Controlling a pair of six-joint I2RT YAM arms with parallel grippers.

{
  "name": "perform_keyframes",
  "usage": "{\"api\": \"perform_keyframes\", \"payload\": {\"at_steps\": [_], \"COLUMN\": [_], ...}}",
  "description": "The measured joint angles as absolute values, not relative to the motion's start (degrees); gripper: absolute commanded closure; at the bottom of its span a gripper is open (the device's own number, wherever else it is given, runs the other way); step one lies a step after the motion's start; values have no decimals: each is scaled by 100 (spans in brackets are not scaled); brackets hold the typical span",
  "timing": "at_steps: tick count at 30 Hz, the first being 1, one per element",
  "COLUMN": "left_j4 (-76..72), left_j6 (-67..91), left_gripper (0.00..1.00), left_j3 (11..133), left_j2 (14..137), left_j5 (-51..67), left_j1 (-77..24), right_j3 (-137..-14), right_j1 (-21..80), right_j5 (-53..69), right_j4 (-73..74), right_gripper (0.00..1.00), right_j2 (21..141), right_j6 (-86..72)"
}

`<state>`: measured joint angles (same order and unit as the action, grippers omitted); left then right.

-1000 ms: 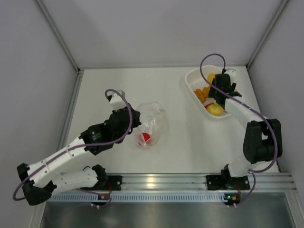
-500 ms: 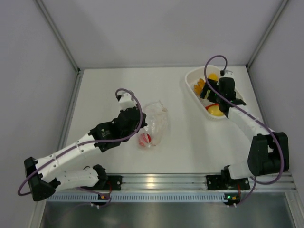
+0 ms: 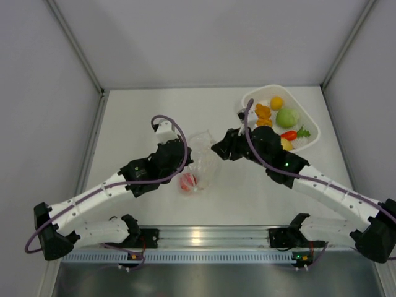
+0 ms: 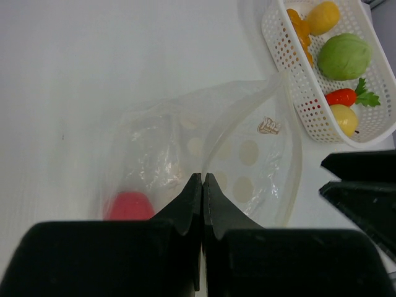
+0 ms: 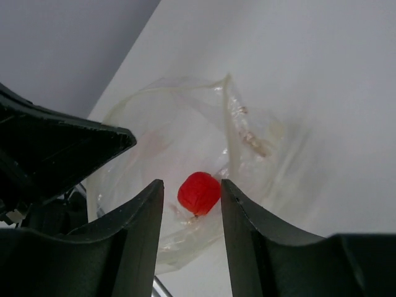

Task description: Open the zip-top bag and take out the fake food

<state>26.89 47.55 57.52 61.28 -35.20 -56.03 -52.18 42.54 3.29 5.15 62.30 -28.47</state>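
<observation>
Left wrist view: why is the left claw [image 4: 202, 185] pinching shut on the bag [image 4: 247, 154]?
— Likely it is anchoring the film at the middle of the bench [image 3: 136, 124], while the right claw [image 5: 192, 185] is hovering, gaping and empty, facing the red ball [image 5: 198, 192] inside.

You are working on a white table [image 3: 142, 117] with two things lying directly on it. The zip-top bag [image 3: 203, 162] lies crumpled near the middle, slightly toward the near edge. The white perforated basket [image 3: 304, 143] sits in the far right corner, apart from it.
</observation>
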Motion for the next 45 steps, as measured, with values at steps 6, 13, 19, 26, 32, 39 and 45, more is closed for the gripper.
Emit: {"api": "perform_keyframes", "payload": {"at_steps": [6,13,19,26,32,39,45], "left_j4": [2689,2679,2635,2609,2606,2598,2615], "left_j6": [4860,4991,5264,5625,5843,5896,6064], "left_gripper": [100,100,100,100,100,100,100], "left_j3": [5752,5736,5411,5081,4849,4534,3953], "left_j2": [6125,6123,5892,5561,5472,5201,4609], "left_j5": [-3564,-3566,-3610,-3701,-3723,-3970,-4066], "left_j1": [-5603,-5603,-5601,-5599,-5599,-5577,-5590], "right_j3": [-5269,-5511,-5664,-5931,-6206,-6386,-6381], "right_j1": [5664,6060,6160,6215,6298,6473,6619], "right_j5": [-539,-1286,-1671,-1990,-2067,-1831,-1457], "right_j4": [600,718,661,504,432,434,432], "right_gripper": [62,64,61,61,56,51,45], "right_j2": [6608,7481,8073,8873,9553,9913,10114], "right_j6": [-3072,-3485,-3903,-4372,-4635,-4648,-4554]}}
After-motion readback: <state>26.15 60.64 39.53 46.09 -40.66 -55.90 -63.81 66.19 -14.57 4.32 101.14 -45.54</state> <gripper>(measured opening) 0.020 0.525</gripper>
